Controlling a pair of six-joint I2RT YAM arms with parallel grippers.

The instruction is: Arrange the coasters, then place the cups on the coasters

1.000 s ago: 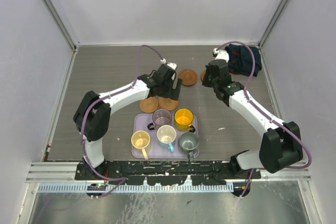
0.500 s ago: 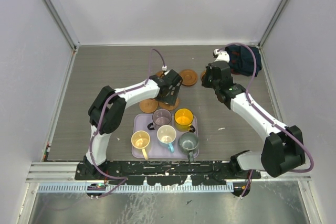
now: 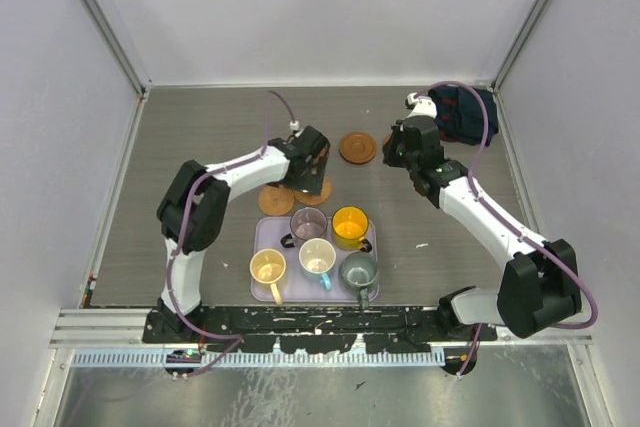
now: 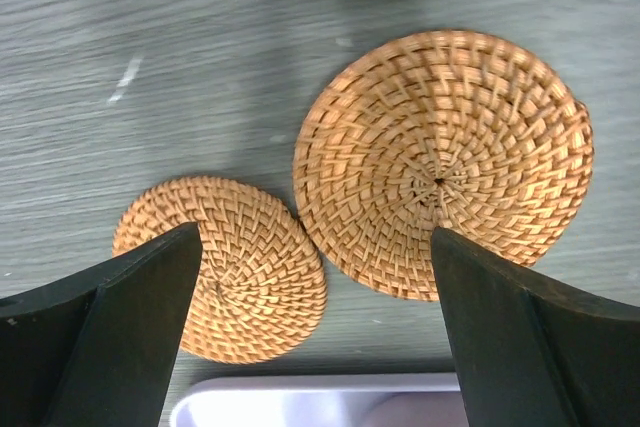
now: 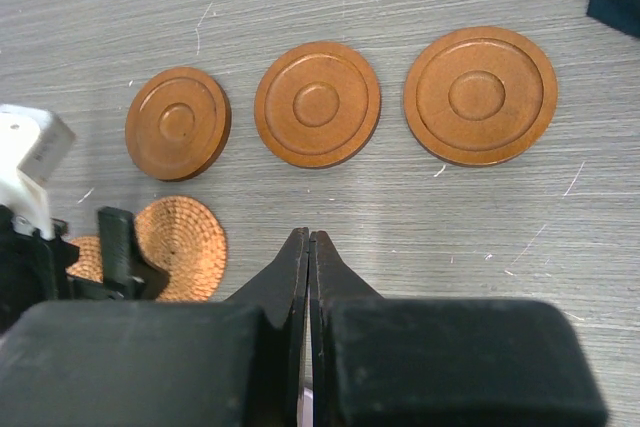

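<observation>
1. Left gripper: jaws spread wide, nothing held, poised over a woven coaster that touches a second woven coaster edge to edge.
2. Both lie on the table just beside the tray.
3. Right gripper: fingers pressed together, nothing held.
4. Three wooden coasters lie in a row, apart from each other, beyond the right gripper.
5. Five cups stand upright on the tray.

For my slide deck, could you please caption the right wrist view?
Shut right gripper facing a row of three wooden coasters, two woven coasters lower left.
</observation>
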